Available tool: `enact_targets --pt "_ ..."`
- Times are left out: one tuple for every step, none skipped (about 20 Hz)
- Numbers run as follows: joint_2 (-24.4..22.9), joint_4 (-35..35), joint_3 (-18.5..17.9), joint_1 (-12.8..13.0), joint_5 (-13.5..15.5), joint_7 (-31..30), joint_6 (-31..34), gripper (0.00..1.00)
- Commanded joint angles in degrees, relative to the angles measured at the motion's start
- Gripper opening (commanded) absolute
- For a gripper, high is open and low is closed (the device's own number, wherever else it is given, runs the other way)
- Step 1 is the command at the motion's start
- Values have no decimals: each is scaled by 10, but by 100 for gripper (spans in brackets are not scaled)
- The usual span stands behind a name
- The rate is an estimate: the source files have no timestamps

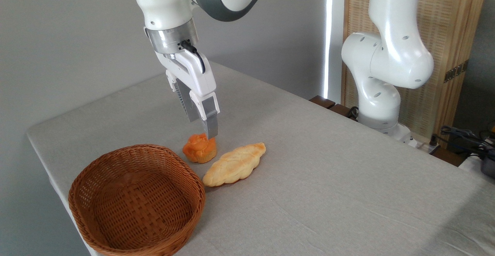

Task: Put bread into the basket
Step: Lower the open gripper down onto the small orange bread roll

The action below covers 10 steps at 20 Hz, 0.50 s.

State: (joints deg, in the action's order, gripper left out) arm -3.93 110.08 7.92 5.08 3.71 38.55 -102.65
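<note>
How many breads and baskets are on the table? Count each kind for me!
Breads: 2, an orange bun and a long pale braided loaf
Baskets: 1, a brown wicker basket, nothing in it
Total: 3 things on the table

Looks like a robot test setup in an ordinary room, not a kitchen: white arm (386,62) bolted beside a cloth-covered table (328,178), plain grey wall (69,35), woven screen (444,24) behind, and loose cables (460,134) trailing at the right edge.
</note>
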Motion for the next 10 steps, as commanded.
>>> enact_targets --pt "-17 59 -3 31 7 -61 -74 100" --pt "-20 72 -3 38 7 -76 -96 100" --pt "-20 84 -3 42 8 -83 -113 100" --pt "-21 91 -2 45 8 -88 -124 100" --pt "-21 97 -2 55 9 -93 -129 100" --pt "-21 103 -2 63 9 -97 -134 100" --pt "-20 110 -2 64 9 -100 -143 100" --pt "-20 115 -2 67 9 -102 -147 100" --pt "-18 116 -2 72 9 -101 -147 100" --pt "-15 116 -3 72 9 -101 -147 100"
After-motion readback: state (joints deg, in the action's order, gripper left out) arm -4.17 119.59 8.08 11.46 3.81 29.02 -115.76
